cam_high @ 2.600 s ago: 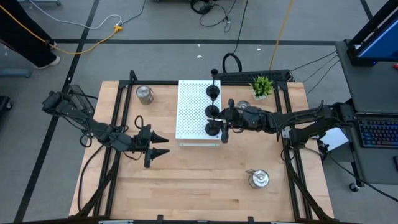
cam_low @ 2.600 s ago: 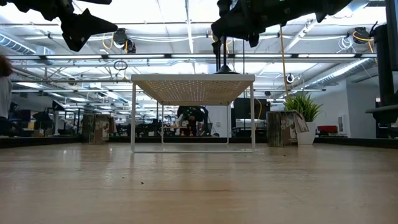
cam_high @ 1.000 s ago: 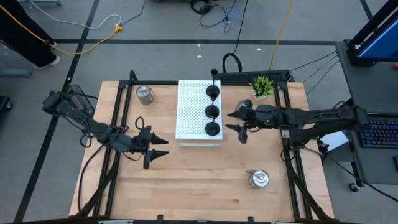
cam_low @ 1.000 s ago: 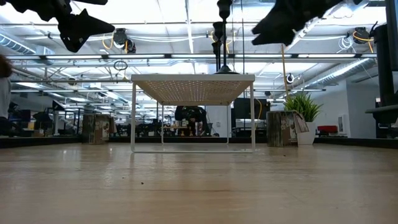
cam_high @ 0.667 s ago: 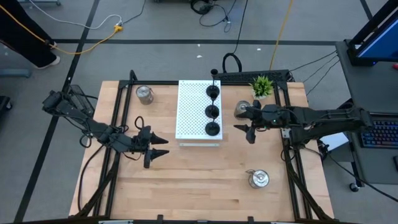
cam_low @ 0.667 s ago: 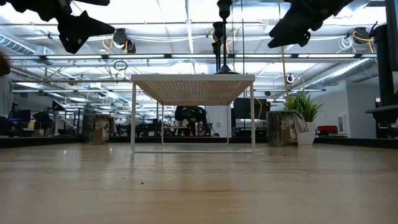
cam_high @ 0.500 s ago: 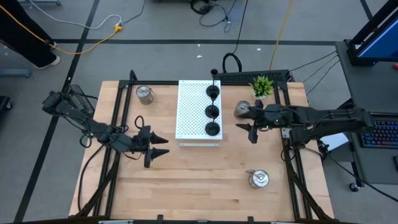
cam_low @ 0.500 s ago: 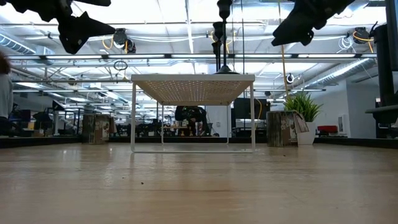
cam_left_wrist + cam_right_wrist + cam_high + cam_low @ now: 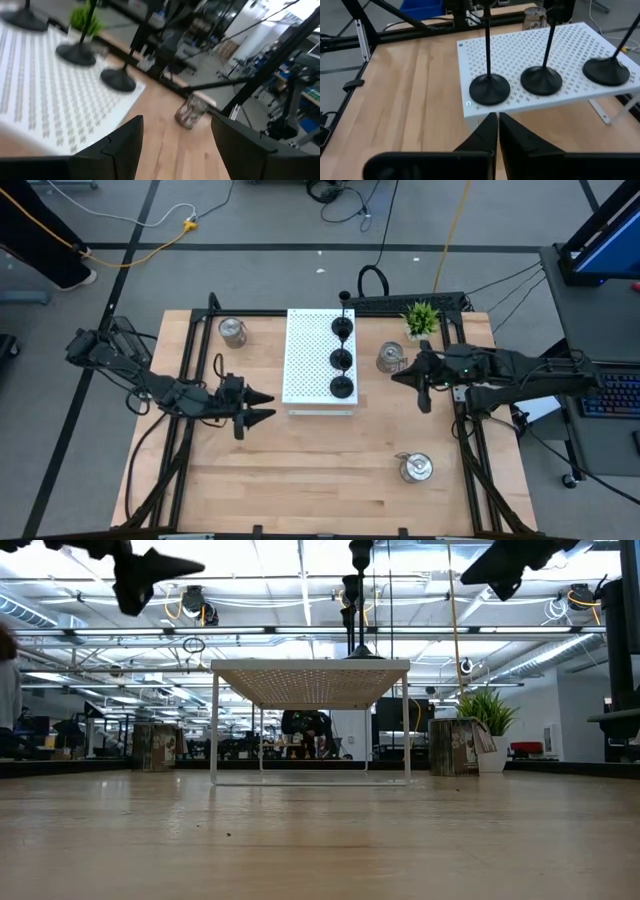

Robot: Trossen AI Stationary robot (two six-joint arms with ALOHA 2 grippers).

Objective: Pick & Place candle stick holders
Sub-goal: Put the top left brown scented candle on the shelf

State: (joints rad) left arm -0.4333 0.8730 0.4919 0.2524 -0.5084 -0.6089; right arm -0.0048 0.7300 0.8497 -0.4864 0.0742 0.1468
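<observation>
Right gripper point(image 9: 424, 402) backed off to 3 o'clock of white rack point(image 9: 306, 360), fingers now closed, empty. Three black holders point(image 9: 342, 387) stand on rack. Silver holders point(image 9: 391, 357) remain on worktop. Left gripper point(image 9: 262, 406) part-open, empty.

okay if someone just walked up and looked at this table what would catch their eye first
Probably the white perforated shelf at the table's back middle, with three black candle stick holders lined along its right edge. Next, the two dark arms flanking it: the left gripper open beside its front left corner, the right gripper shut and empty to its right.
</observation>
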